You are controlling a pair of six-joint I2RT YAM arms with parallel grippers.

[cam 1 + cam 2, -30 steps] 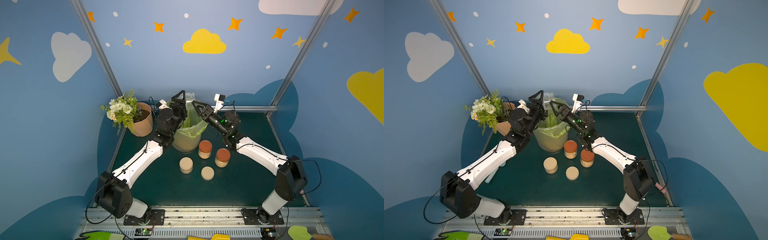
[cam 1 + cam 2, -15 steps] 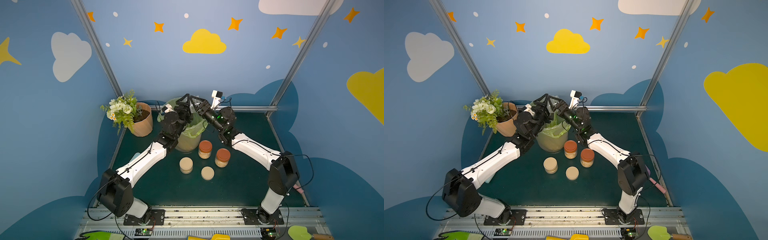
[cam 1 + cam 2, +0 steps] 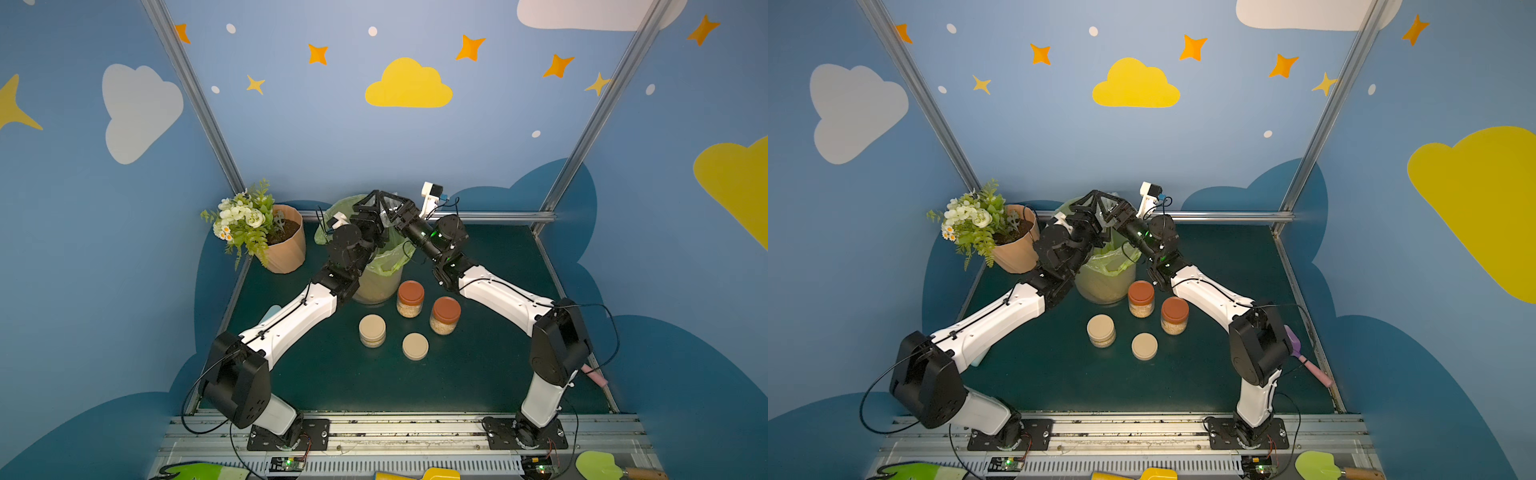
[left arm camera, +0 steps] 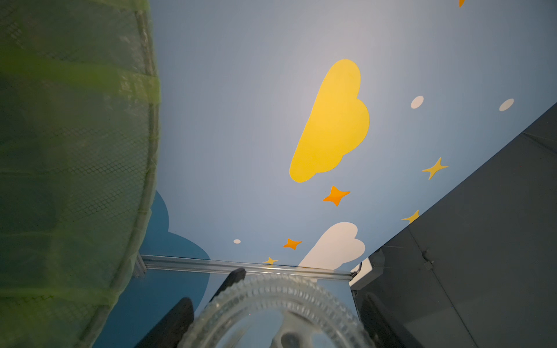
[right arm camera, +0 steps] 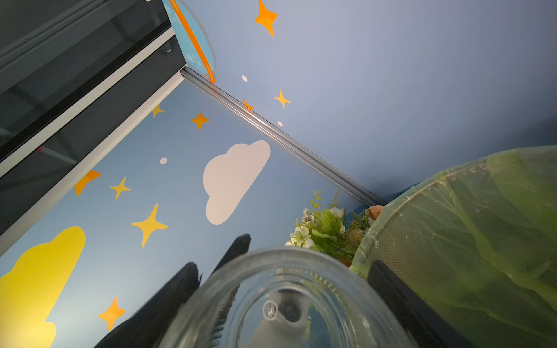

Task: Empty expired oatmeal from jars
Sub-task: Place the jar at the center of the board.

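Above the green-bagged bin (image 3: pixel 380 282) both grippers meet around one open clear glass jar (image 3: pixel 387 211), which looks empty in the wrist views. My left gripper (image 3: pixel 372 205) is shut on the jar (image 4: pixel 271 289). My right gripper (image 3: pixel 397 208) has its fingers (image 5: pixel 184 280) pressed against the sides of the same jar (image 5: pixel 301 301). On the table stand two orange-lidded jars (image 3: pixel 410 298) (image 3: pixel 445 315) with tan oatmeal (image 3: pixel 409 311) inside, and a beige-lidded jar (image 3: pixel 372 330). A loose beige lid (image 3: pixel 415 345) lies flat near them.
A flower pot (image 3: pixel 286 245) stands left of the bin at the back. A purple and pink tool (image 3: pixel 1304 357) lies by the right arm's base. Green and yellow tools sit beyond the front rail (image 3: pixel 598 467). Metal frame rails bound the back and sides.
The two grippers have come together above the bin. The right gripper's jaws, wide open a second ago, have closed in on the jar that the left gripper holds.
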